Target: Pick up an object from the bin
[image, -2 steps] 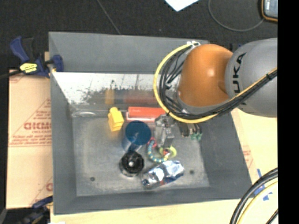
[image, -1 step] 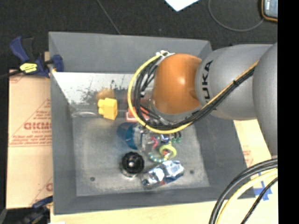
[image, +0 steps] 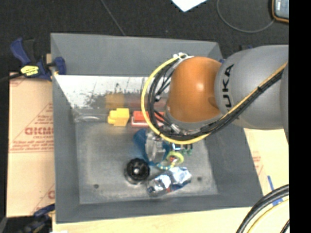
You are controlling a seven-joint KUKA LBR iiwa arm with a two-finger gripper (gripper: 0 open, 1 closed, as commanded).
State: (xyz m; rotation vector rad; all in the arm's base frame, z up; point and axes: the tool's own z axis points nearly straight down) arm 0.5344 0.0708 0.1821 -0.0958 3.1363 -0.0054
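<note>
Hovering low in the grey bin, the tool stands just beside a blue piece near the middle. I cannot tell whether it is spread or pressed together. A black round thing and a crinkled silvery wrapper lie nearby.

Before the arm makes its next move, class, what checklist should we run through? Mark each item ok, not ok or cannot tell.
1. End effector is inside the bin, away from its walls: ok.
2. Blue object lies right beside the end effector; whether they touch: cannot tell.
3. Anything already held: cannot tell.
4. Black round object sits apart, nearer the front: ok.
5. Yellow block and red block lie by the back wall, out of the way: ok.
6. Crumpled foil wrapper clear of the descent: cannot tell.
</note>
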